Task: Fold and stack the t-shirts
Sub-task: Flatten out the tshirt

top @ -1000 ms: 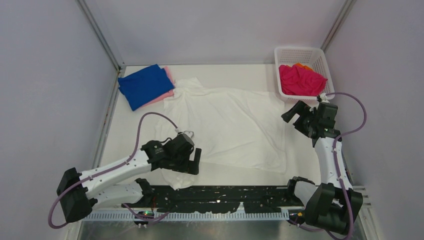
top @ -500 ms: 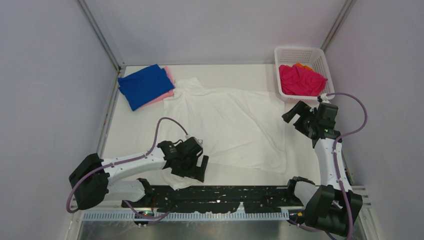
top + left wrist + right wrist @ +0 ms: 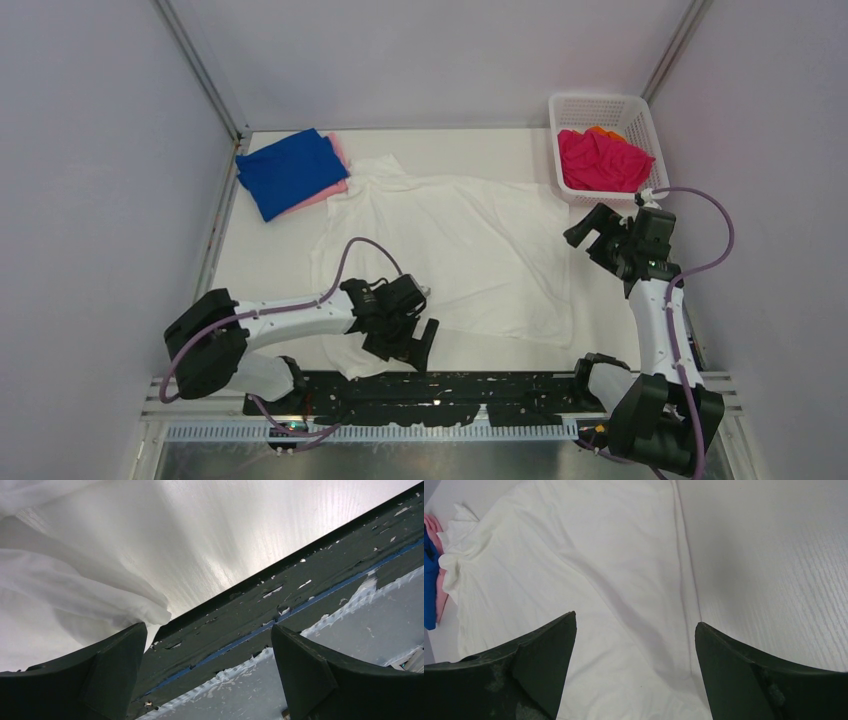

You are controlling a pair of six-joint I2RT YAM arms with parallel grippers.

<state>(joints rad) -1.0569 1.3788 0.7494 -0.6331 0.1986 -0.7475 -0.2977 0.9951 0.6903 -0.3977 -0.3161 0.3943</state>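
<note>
A white t-shirt [image 3: 460,250] lies spread flat on the table's middle; it also shows in the right wrist view [image 3: 574,570] and its bunched near corner in the left wrist view [image 3: 75,595]. A folded royal blue t-shirt [image 3: 288,170] lies on a pale pink t-shirt [image 3: 338,160] at the far left. A magenta t-shirt [image 3: 600,160] and an orange t-shirt [image 3: 605,131] fill the basket. My left gripper [image 3: 418,345] is open and empty at the white shirt's near hem by the table's front edge. My right gripper [image 3: 585,228] is open and empty above the shirt's right edge.
A white mesh basket [image 3: 598,106] stands at the far right corner. A black rail [image 3: 470,388] runs along the near edge, also in the left wrist view [image 3: 280,600]. Grey walls enclose the table on three sides.
My left arm has swung to the right along the white shirt's near hem, open the whole time. The right arm has not moved.
</note>
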